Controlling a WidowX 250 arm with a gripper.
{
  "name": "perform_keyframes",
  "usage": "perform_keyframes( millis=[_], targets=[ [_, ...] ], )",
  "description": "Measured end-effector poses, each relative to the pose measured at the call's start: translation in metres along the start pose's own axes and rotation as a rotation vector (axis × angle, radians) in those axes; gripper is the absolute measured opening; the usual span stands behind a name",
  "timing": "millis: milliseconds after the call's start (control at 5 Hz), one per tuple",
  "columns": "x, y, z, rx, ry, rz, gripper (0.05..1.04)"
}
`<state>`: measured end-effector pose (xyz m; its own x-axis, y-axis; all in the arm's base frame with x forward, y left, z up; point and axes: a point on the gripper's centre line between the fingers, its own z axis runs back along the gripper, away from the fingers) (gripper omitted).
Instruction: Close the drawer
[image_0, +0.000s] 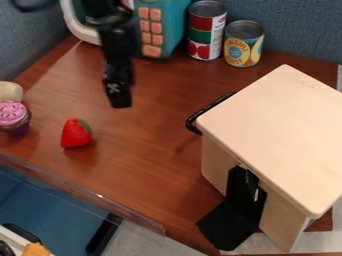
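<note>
Gripper over counter, apart from drawer unit

Gripper (119, 96) points down over the brown counter (147, 135); can't tell if it's open or closed. Clock refs are from the gripper, camera view. Drawer unit (280, 135), pale wood, sits at 4 o'clock. Its black handle (192, 122) is on the side nearest the gripper, not touching it. Can't tell how far the drawer is out. Black angled piece (227, 225) at 5, against the unit.

Strawberry (75, 134) at 7, cupcake (13, 116) at 8 to 9. Pineapple can (244, 45) at 2, taller can (206, 31) just beside it. Teal toy with orange buttons (172, 22) near 1. Blue basin (40, 200) at 7, beyond the strawberry.
</note>
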<state>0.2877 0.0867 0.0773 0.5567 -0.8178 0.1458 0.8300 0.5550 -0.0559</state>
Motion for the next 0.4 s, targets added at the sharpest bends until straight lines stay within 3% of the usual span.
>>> perform_keyframes(
  millis=[200, 400],
  targets=[
    [-0.022, -0.007, 0.025, 0.056, -0.034, 0.248, 0.999],
    [-0.033, -0.018, 0.039, 0.161, -0.039, 0.481, 0.999]
  ],
)
